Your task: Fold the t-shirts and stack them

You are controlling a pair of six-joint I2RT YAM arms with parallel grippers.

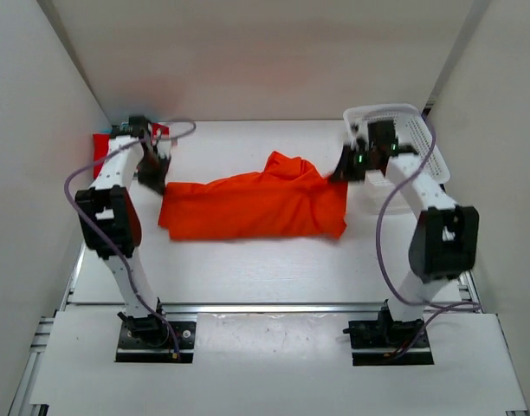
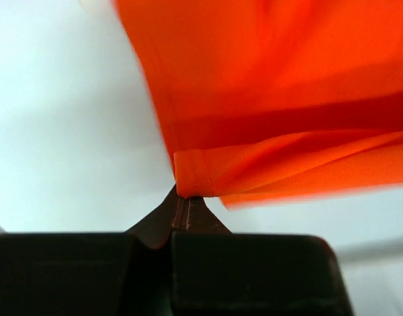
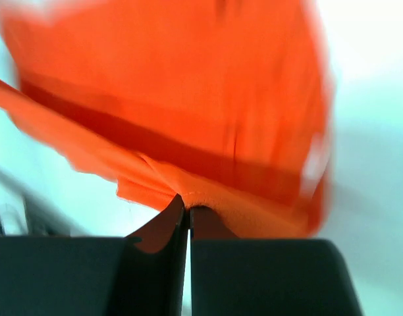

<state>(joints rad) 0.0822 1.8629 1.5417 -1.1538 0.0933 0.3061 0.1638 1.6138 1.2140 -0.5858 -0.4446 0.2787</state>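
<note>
Top external: opposite ends of the orange t-shirt (image 1: 252,208) are clamped by the left end effector (image 1: 157,184) and the right end effector (image 1: 338,175), presumably so it is spread flat.

White table (image 1: 248,269), plain white walls (image 1: 248,52), even light.

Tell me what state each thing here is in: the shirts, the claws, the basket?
orange t-shirt: unfolded, rumpled, pinched at both ends.
left gripper: shut on the orange t-shirt's hem.
right gripper: shut on its other end.
red t-shirt: in the far left corner, partly hidden.
white basket: upright, far right.
</note>
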